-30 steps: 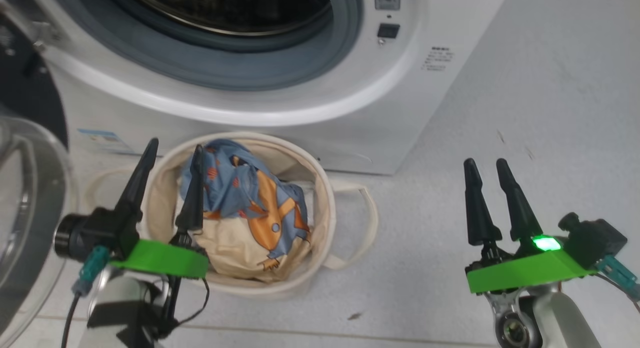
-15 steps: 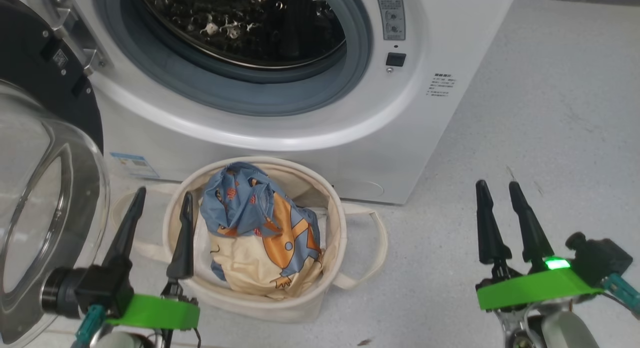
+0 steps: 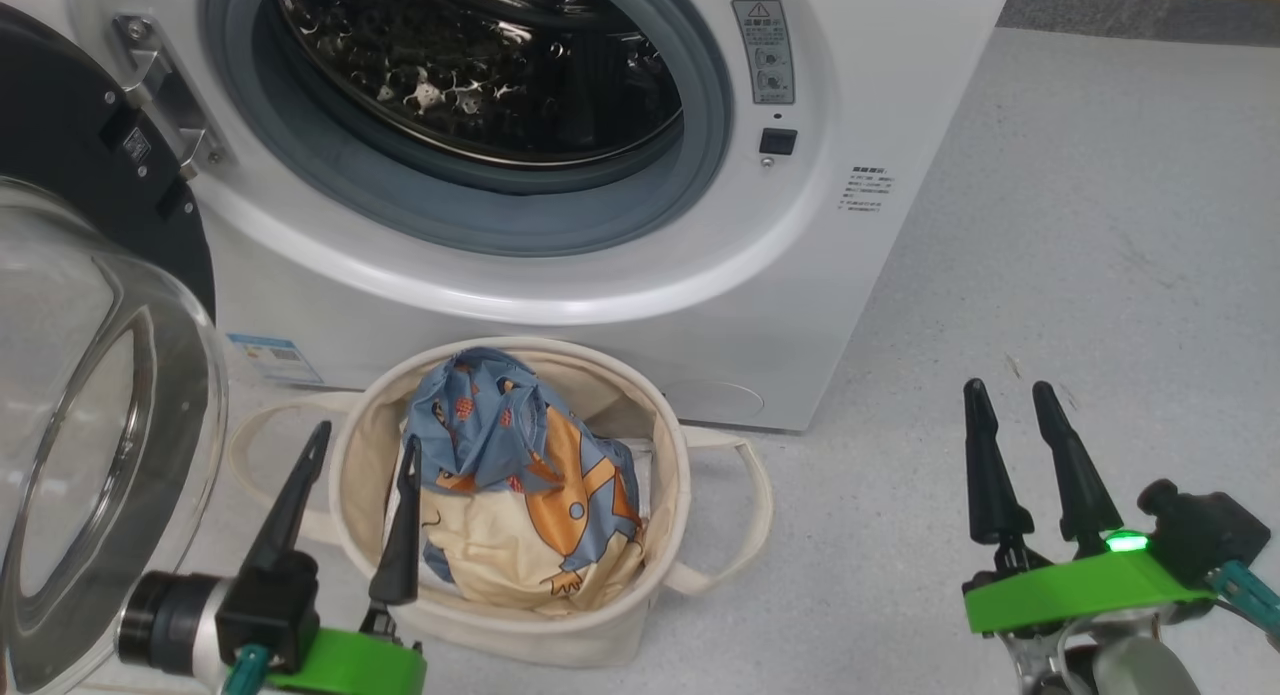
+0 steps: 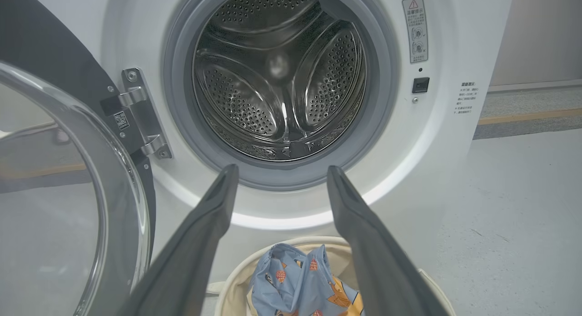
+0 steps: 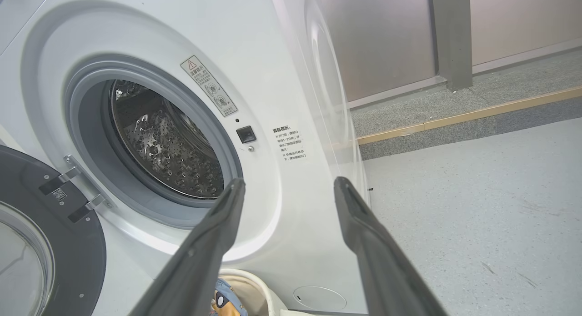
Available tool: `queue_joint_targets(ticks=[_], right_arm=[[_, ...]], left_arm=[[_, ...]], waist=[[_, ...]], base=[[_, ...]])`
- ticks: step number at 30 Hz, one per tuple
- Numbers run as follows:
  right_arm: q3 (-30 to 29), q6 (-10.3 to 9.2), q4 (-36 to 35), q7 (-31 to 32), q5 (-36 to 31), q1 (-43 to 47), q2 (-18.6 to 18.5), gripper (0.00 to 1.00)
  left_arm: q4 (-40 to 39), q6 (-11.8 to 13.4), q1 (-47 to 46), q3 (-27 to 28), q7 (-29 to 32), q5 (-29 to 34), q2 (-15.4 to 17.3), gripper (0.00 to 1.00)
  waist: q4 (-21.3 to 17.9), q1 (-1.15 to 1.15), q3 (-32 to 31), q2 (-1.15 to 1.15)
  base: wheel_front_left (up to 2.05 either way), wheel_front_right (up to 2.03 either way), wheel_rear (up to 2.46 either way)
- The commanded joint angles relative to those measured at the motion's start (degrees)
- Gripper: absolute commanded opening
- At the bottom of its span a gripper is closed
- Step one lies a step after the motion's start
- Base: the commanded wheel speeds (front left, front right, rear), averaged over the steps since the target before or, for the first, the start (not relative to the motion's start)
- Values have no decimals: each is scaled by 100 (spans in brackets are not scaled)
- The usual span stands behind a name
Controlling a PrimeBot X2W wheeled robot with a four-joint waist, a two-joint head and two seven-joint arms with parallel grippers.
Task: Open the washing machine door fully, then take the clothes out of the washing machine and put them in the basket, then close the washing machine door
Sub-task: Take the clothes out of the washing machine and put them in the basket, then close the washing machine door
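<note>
The washing machine door (image 3: 95, 415) stood swung wide on its hinge (image 4: 141, 120) at the left, leaving the mouth of the washing machine (image 3: 600, 305) free for reaching in. The drum (image 4: 282, 79) looked empty in the left wrist view. The clothes (image 3: 520, 495), blue with orange figures and a cream panel, lay bunched in the basket (image 3: 672, 455). It sat on the floor (image 3: 1100, 275) just below the opening, probably so that garments had only a short way to go.

The left tool (image 3: 365, 450) hung by the basket's left rim, fingers spread wide and holding nothing. The right tool (image 3: 1007, 390) hovered over bare floor well to the right, likewise spread and empty. On this showing, only closing the door remained.

A grey warning label (image 4: 414, 29) bore a red triangle. Its wording, the small printed text (image 3: 870, 190) and the blue label (image 3: 272, 357) were too small to read. A QR sticker (image 4: 120, 120) sat beside the hinge. No brand name could be made out.
</note>
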Motion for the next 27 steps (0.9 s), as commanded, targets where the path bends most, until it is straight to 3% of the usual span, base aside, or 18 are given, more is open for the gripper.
queue_joint_targets(ticks=[1,14,27], right_arm=[[110,5,-179,-69,-11,6,-1,100],[127,5,-183,-69,31,0,-1,100],[131,5,-177,-69,88,-24,-1,100]], left_arm=[[-150,87,-48,98,-27,48,131,100],[-54,283,-51,-170,-27,-126,203,100],[-54,270,-83,-139,-27,-323,208,100]], waist=[[-3,0,-9,0],[45,0,-11,0],[48,0,2,0]], base=[[0,0,0],[0,0,0],[0,0,0]])
